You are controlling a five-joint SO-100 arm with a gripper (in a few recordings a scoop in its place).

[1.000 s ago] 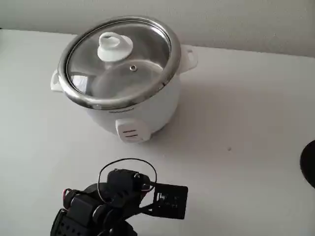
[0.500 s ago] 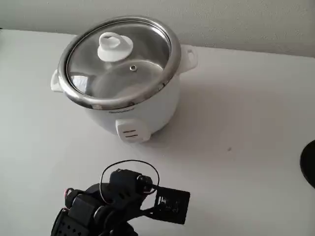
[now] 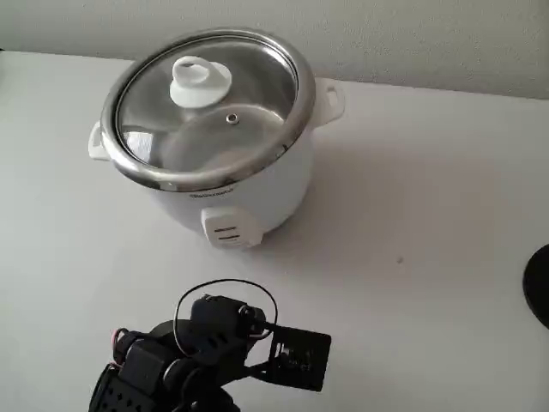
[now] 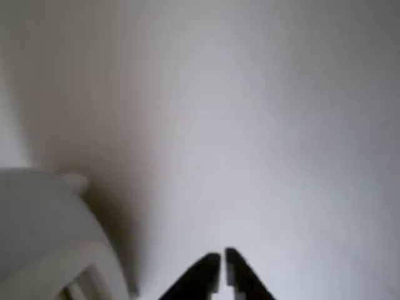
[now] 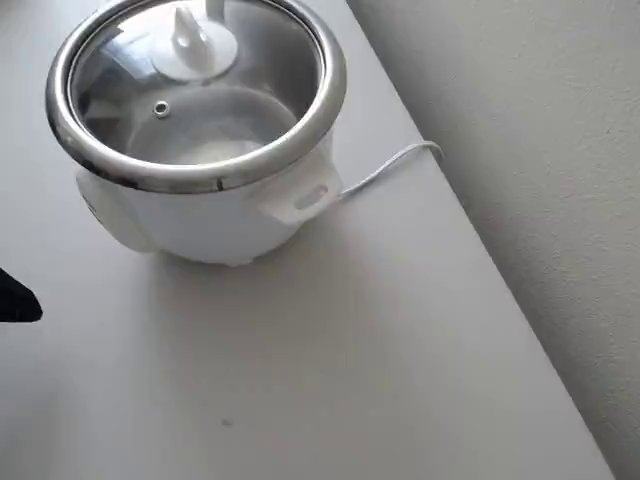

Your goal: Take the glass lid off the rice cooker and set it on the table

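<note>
- In the wrist view the pincer (image 4: 222, 269) shows as two dark fingertips at the bottom edge, drawn together with only a thin slit between them and nothing held
- The fingertips hang over bare white tabletop (image 4: 262, 144), apart from the cooker
- In the same view the rice cooker (image 4: 44, 231) is a blurred white curved body in the lower left corner, to the left of the fingertips and not touching them; a small white handle sticks out at its upper edge
- From overhead the black arm (image 3: 184, 356) sits low at the bottom edge, with a looped thin wire above it and a small dark board sticking out to its right; it lies well short of the cooker, with open tabletop (image 3: 412, 215) between them
- The rice cooker (image 3: 227, 193) stands upright toward the back of the tabletop, its switch panel facing the arm and a white handle on each side
- The glass lid (image 3: 257, 86) sits flat on the cooker's rim, closed, its white knob near the centre and the small metal vent just beside it
- In the fixed view the glass lid (image 5: 250, 90) is seated inside the shiny rim of the rice cooker (image 5: 200, 225), and a white cord (image 5: 385, 165) runs from the cooker toward the tabletop (image 5: 350, 350) edge by the textured wall (image 5: 540, 150)
</note>
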